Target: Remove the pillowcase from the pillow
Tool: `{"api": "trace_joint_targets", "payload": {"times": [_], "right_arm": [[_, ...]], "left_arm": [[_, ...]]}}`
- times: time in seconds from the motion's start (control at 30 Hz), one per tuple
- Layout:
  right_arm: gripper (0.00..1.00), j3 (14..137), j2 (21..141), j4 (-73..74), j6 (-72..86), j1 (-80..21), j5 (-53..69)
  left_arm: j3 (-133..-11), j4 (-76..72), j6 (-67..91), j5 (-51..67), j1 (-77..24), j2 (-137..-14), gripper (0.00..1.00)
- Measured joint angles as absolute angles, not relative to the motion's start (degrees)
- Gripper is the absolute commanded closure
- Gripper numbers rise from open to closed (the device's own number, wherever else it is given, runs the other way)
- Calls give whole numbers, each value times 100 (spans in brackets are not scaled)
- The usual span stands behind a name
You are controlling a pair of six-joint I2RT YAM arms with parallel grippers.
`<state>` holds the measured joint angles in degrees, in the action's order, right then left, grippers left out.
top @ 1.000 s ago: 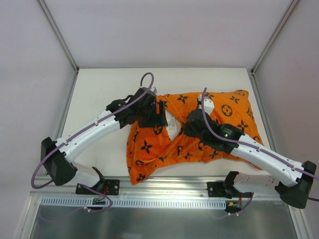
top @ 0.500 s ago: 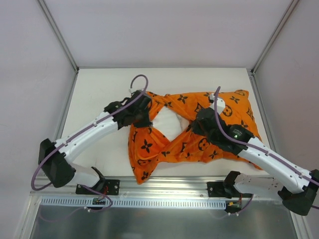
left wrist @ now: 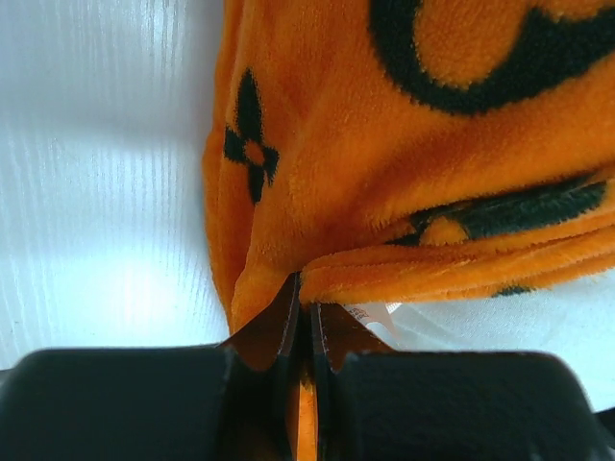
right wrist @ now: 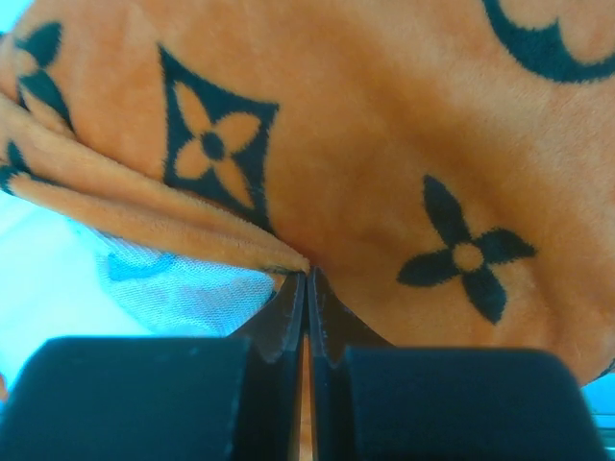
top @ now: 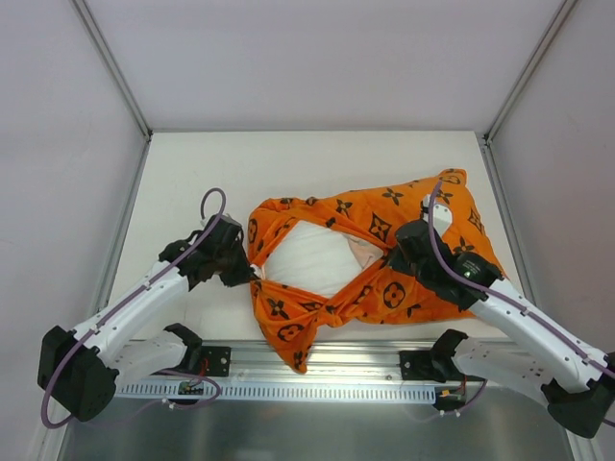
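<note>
Pale table [top: 192, 173] under everything. Spread across its middle and right, close to the near edge: orange plush pillowcase [top: 404, 216], printed with black flowers, stars and circles. Long axis on a slant, from one corner hanging near the table's front edge up to a far-right corner. Mouth gaping wide, facing upward, stretched from left to right. Seen through that mouth: plain white pillow [top: 307, 259], tucked inside toward the right end, only a broad patch bared. Fabric bunched and folded along the near side of the opening, smoother over the far-right end.

Left gripper [left wrist: 306, 312] at the left end of the mouth, fingers pressed together on a fold of the orange hem, with white just beside the pinch. Right gripper [right wrist: 306, 288] at the right end of the mouth, likewise pinching the hem, fingers all but touching, cloth caught between.
</note>
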<state>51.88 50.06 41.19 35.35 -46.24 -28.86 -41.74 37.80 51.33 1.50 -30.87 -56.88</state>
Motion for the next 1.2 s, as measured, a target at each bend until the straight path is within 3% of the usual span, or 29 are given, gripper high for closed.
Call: {"api": "trace_joint_targets", "payload": {"times": [0.1,0.13,0.17,0.23,0.27,0.37,0.57,0.77,0.8,0.9,1.2], "right_arm": [[95,5190,5043,4125,3503,-4609,-2836],[86,5231,5046,4130,3481,-4613,-2808],[68,5310,5059,4143,3439,-4633,-2792],[51,5559,5135,4224,3328,-4831,-2847],[36,5754,5229,4318,3258,-5017,-2917],[20,6431,5647,4355,3087,-5612,-3076],[21,7846,6960,4346,2746,-6775,-3503],[22,8855,8453,4226,2388,-7312,-3514],[21,8921,8650,4226,2342,-7343,-3485],[4,9000,9126,4239,2246,-7358,-3485],[4,9456,10637,4875,2578,-7153,-3726]], "left_arm": [[-4257,3721,5153,158,-3063,-5867,100],[-4294,3712,5144,167,-3063,-5935,100],[-4327,3691,5137,183,-3063,-6001,100],[-4346,3583,5107,237,-3061,-6121,100],[-4346,3518,5092,285,-3057,-6176,100],[-4342,3332,5035,355,-3026,-6300,100],[-4344,3212,4882,355,-3028,-6353,100],[-4344,3194,4838,357,-3028,-6337,100],[-4342,3194,4836,357,-3028,-6324,100],[-4331,3194,4801,355,-3026,-6233,100],[-4112,3105,4764,357,-3022,-5828,100]]}}
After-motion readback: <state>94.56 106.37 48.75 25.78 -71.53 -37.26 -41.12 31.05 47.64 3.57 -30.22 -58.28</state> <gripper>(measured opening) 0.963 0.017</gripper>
